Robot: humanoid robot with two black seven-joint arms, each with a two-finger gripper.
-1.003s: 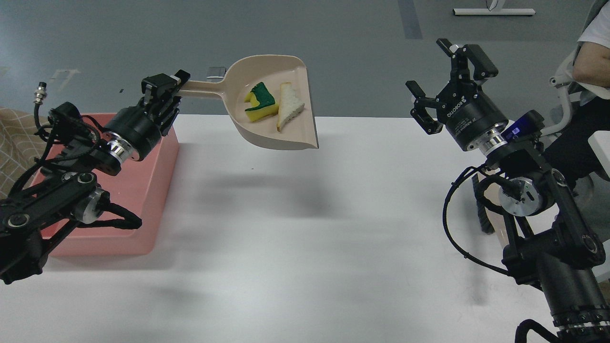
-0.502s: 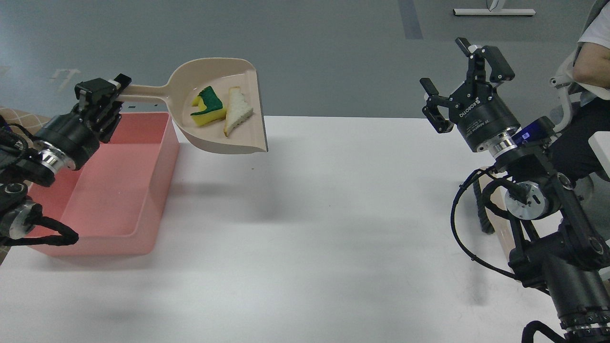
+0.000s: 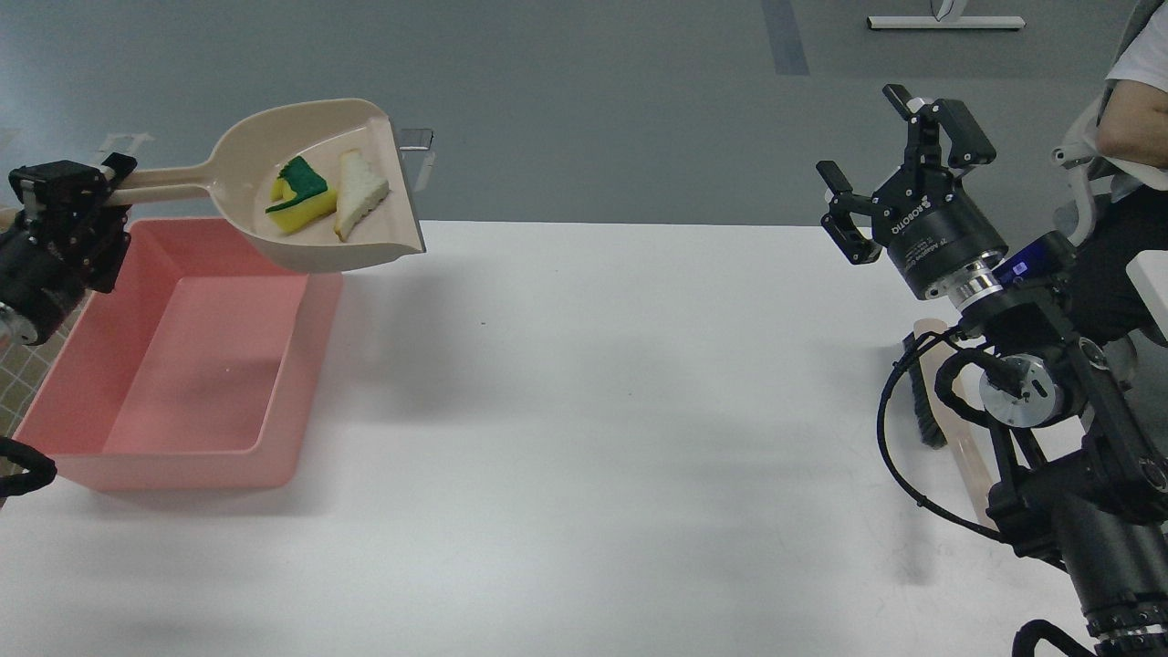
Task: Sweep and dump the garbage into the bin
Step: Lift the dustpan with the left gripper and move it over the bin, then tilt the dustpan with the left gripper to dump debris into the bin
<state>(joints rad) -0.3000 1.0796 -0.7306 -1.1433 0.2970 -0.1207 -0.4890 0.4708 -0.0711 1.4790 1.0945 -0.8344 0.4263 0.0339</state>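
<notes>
Holding the beige dustpan (image 3: 301, 196) by the end of its long handle, the left gripper (image 3: 78, 192) stands at the far left, its fingers clamped on the handle tip. Below it lies the pink bin (image 3: 109, 429), a shallow rounded tub resting on the white table (image 3: 593, 411); its floor appears bare. The dustpan's scoop hangs raised over the bin's far right corner, its open lip reaching a little past the bin's right wall. Inside the scoop lie both scraps of garbage, side by side: the yellow sponge piece (image 3: 297, 193) with dark green backing to the left, the white bread slice (image 3: 359, 193) with brown crust to the right. Sweeping therefore seems complete; dumping is not yet done, and probably calls for bringing the scoop fully over the tub and tipping it. A small metal clip-like fitting (image 3: 417, 146) sits just behind the scoop. The table's middle carries nothing that blocks the way. At far right the right gripper (image 3: 890, 164) is raised, fingers spread and empty, well apart from the bin. A person's arm (image 3: 1131, 128) shows at the right edge.
</notes>
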